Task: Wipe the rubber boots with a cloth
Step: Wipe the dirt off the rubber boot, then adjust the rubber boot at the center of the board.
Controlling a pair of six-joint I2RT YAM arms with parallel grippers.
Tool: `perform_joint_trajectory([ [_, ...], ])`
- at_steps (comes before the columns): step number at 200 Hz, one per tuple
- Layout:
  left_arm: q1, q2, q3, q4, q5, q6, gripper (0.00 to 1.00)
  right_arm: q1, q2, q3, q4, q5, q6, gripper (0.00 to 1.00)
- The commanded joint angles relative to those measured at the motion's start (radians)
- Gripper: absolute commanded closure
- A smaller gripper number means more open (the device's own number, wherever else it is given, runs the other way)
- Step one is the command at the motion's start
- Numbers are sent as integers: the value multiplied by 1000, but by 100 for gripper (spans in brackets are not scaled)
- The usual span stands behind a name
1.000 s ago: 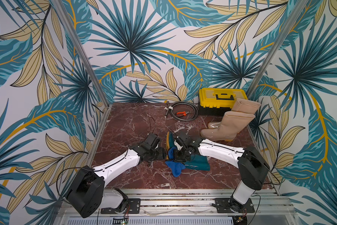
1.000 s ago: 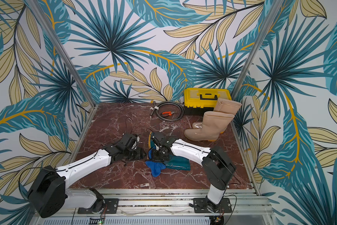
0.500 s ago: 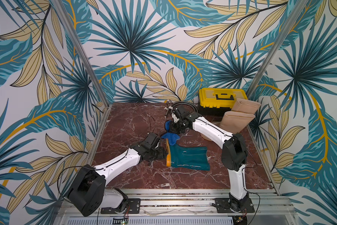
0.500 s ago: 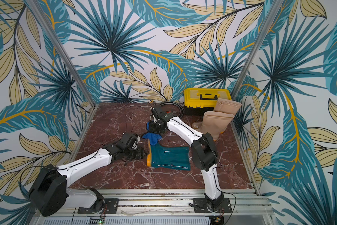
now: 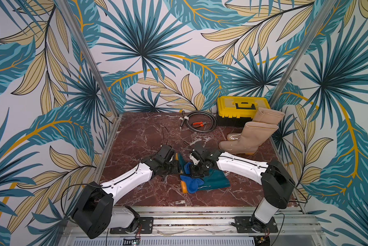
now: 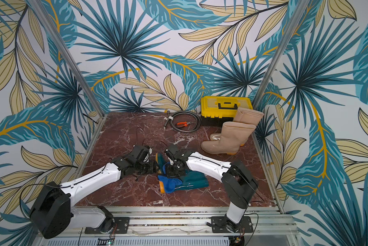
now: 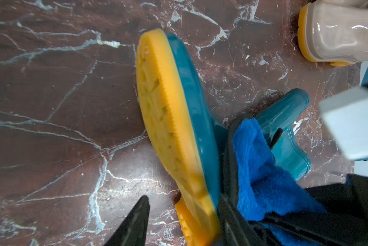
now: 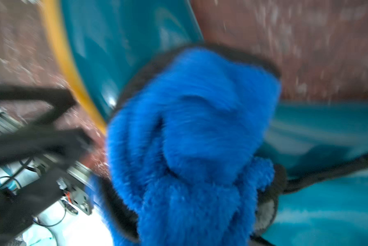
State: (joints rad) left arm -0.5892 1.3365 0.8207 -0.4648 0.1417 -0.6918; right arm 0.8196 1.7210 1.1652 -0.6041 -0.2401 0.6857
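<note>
The right gripper (image 5: 196, 171) is clamped on the cloth (image 5: 192, 184) — a bright blue fluffy wad that bulges out between its fingers and presses down on the teal boot (image 5: 216, 181) right beneath it. That boot lies on its side on the marble table (image 5: 144, 138). Its shaft runs back under the right arm, and its orange-yellow sole (image 7: 168, 119) is turned toward the left gripper (image 5: 176, 168). A fold of the cloth trails off the right gripper and drapes over the heel end of the boot.

The left gripper sits just across the boot from the right one, jaws spread, with the heel of the sole between them. One finger (image 7: 134, 223) stands clear of the sole, bare marble showing in the gap, so nothing is squeezed — whether the opposite finger touches the teal side I can't quite make out, as the cloth crowds it.

Well beyond the right gripper, toward the back wall, the two beige boots (image 5: 240, 142) stand upright, close together. Just behind them sits a yellow toolbox (image 5: 242, 105). Beside it, far beyond both grippers, is a coil of black cable (image 5: 214, 123) with orange-handled pliers (image 5: 196, 124) lying inside the loop.
</note>
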Motion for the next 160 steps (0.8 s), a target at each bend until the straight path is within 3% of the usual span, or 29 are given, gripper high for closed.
perform_joint_trajectory([
  [1, -8, -6, 54, 5, -34, 51, 48, -4, 1, -1, 52, -16, 39, 100],
  [17, -85, 11, 98, -2, -95, 136, 49, -76, -1, 78, -55, 34, -14, 100],
  [33, -156, 49, 162, -18, -79, 195, 49, -190, -38, 121, -142, 52, -53, 100],
  [45, -244, 78, 197, -18, -99, 249, 49, -273, -100, 98, -164, 105, -78, 100],
  [70, -453, 196, 285, -21, -254, 424, 44, -436, -245, 19, -215, 228, -106, 100],
  [96, -565, 368, 431, -21, -292, 540, 40, -619, -394, -88, -220, 272, -115, 100],
  [124, -619, 563, 588, -36, -284, 673, 39, -767, -506, -177, -210, 243, -130, 100],
  [160, -621, 720, 703, -41, -359, 716, 36, -811, -563, -256, -180, 216, -137, 100],
])
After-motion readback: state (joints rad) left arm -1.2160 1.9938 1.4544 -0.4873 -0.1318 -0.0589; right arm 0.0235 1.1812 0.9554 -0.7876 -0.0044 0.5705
